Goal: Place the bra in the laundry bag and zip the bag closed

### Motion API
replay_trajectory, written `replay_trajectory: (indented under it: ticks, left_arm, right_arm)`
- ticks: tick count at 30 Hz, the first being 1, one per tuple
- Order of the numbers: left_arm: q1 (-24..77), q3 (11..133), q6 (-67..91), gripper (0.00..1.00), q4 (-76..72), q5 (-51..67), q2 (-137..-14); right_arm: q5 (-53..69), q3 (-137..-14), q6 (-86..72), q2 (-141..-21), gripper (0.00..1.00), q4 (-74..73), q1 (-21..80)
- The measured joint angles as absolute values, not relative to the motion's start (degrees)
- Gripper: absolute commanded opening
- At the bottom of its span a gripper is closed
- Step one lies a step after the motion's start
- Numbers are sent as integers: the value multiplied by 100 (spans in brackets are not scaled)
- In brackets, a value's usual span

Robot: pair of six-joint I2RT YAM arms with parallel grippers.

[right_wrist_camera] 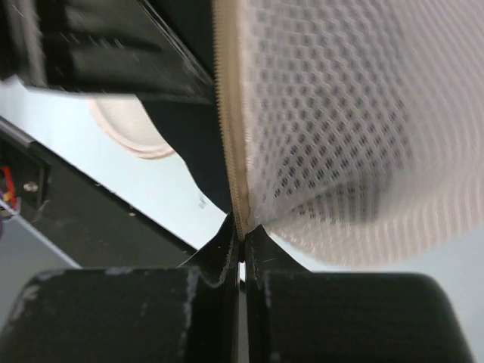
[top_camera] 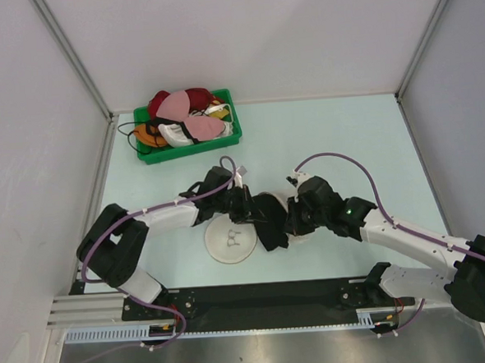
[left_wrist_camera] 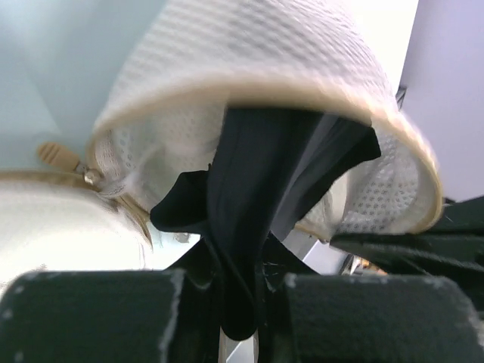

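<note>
**A:** What do you get from above?
**B:** Your two arms meet over the middle of the surface (top_camera: 330, 135). The black bra (top_camera: 270, 229) hangs between your left hand (top_camera: 246, 206) and your right hand (top_camera: 292, 218). It is just beside the round lid (top_camera: 228, 243), which lies flat on the surface. The green bin (top_camera: 193, 149) of coloured bras sits well apart at the back.

**A:** And your left wrist view?
**B:** Your left hand is clamped on a fold of the bra. The fabric runs up into the open mouth of the laundry bag (left_wrist_camera: 249, 53), with part of it inside and the rest hanging out. A tan zip pull (left_wrist_camera: 57, 154) sits by the rim on the left.

**A:** And the right wrist?
**B:** Your right hand is pinched tight on the bag's zip rim. The mesh bulges out to the right of it.
</note>
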State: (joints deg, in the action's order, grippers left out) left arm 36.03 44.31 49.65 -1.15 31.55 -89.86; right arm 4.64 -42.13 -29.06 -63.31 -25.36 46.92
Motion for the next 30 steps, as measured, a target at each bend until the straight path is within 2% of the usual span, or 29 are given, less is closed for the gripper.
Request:
replay_trajectory:
  ticks: [5,11,12,14,15,17,20,21,22,24,30]
  left_arm:
    - [4145,4611,5111,0,-325,3011,-9341]
    - [4274,4753,5094,0,-934,3039,-9913]
    - [4287,4764,5054,0,-1031,3006,-9935]
    - [4313,4775,4982,0,-1170,3002,-9935]
    - [4331,4794,4936,0,-1232,3009,-9935]
    - [4357,4864,4851,0,-1304,3026,-9953]
    - [4377,5127,4713,0,-1400,3164,-10154]
    - [4386,5212,4681,0,-1455,3208,-10248]
    - [4397,5347,4635,0,-1527,3262,-10401]
    - [4421,5505,4567,0,-1575,3317,-10617]
    - [4464,5612,4399,0,-1531,3332,-10816]
  right_arm:
    - [574,-4508,-3175,-6477,0,-2591,4676]
    - [541,-4851,-3395,-6816,1,-2867,4351]
    - [537,-4851,-3413,-6836,14,-2958,4294]
    - [478,-4851,-3463,-6847,22,-3216,4174]
    - [451,-4851,-3454,-6825,30,-3378,4158]
    - [405,-4851,-3470,-6740,35,-3599,4174]
    - [276,-4919,-3415,-6442,48,-4029,4189]
    - [242,-4971,-3404,-6357,62,-4136,4182]
    - [185,-5054,-3376,-6272,68,-4268,4165]
    - [56,-5245,-3282,-6169,76,-4449,4091]
    - [-545,-5907,-2825,-6490,81,-4904,3765]
